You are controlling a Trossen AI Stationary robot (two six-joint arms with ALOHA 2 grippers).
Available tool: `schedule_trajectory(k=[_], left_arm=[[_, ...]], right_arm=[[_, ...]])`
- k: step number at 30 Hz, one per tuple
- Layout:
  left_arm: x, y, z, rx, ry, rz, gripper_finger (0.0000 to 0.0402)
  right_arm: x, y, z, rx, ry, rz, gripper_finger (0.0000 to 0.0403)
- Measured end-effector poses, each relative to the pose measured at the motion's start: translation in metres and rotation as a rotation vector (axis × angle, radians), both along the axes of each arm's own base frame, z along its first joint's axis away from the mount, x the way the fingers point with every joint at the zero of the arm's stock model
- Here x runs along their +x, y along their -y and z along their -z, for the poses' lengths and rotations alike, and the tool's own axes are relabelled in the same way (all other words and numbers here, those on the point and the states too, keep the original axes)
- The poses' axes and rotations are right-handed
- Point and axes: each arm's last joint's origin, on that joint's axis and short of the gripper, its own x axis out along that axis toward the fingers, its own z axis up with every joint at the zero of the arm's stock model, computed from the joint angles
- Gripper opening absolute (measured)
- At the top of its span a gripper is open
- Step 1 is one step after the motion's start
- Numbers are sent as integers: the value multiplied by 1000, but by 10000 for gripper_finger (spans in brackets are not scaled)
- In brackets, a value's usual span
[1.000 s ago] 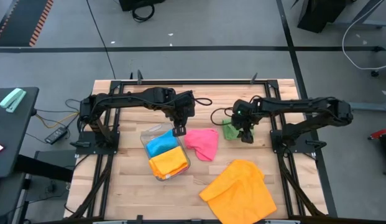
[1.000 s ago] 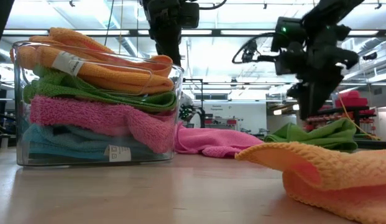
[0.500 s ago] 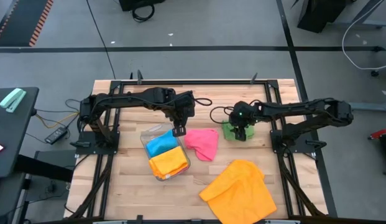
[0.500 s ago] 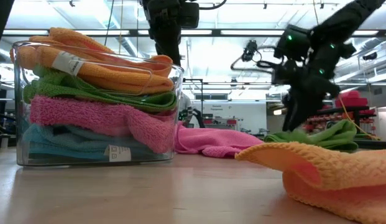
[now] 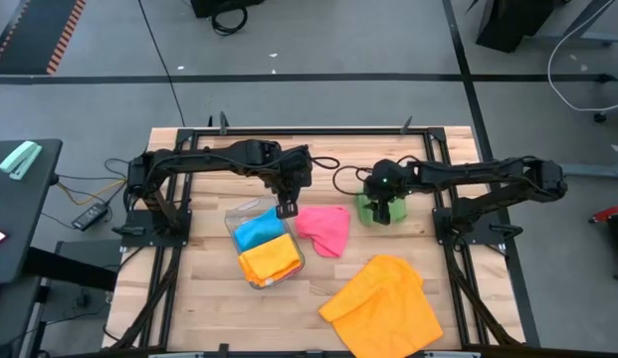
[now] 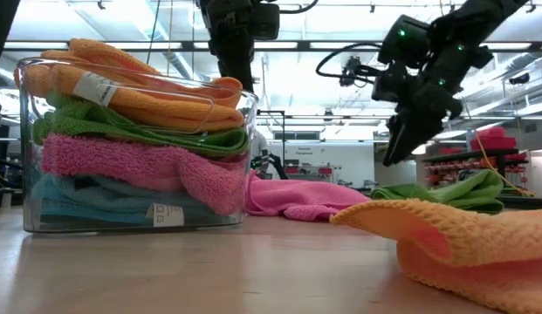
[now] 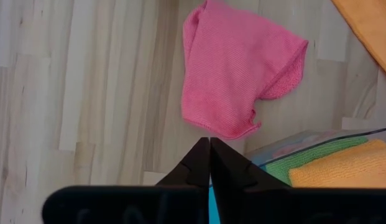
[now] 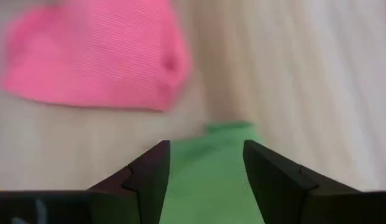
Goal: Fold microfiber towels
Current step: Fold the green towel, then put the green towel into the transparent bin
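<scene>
The high view looks straight down on the whole worktop [image 5: 209, 298] from well above. The low view sits at worktop height, facing level into the room, close against the clear tray [image 6: 135, 144]. Each wrist view looks down from close range; both share the pink towel [image 7: 233, 78] with the other two views.

grey floor [image 5: 318, 40] around the table, striped ceiling lights [image 6: 340, 45] overhead
</scene>
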Motion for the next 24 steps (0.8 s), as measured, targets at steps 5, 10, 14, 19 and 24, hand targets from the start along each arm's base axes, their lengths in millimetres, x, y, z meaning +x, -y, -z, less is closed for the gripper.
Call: schedule_trajectory(k=[5,10,14,19,24], left_arm=[[0,0,0,1,1,1,15],[0,0,0,-3,1,-7,25],[0,0,0,-5,6,-14,29],[1,0,0,-6,7,-15,24],[1,0,0,-5,8,-15,17]], right_arm=[[-10,8,12,-63,-91,38,212],[-16,1,33,22,-29,10,212],[-13,-8,41,28,67,-29,212],[-3,-9,23,42,91,-8,212],[-3,9,-2,86,28,52,206]])
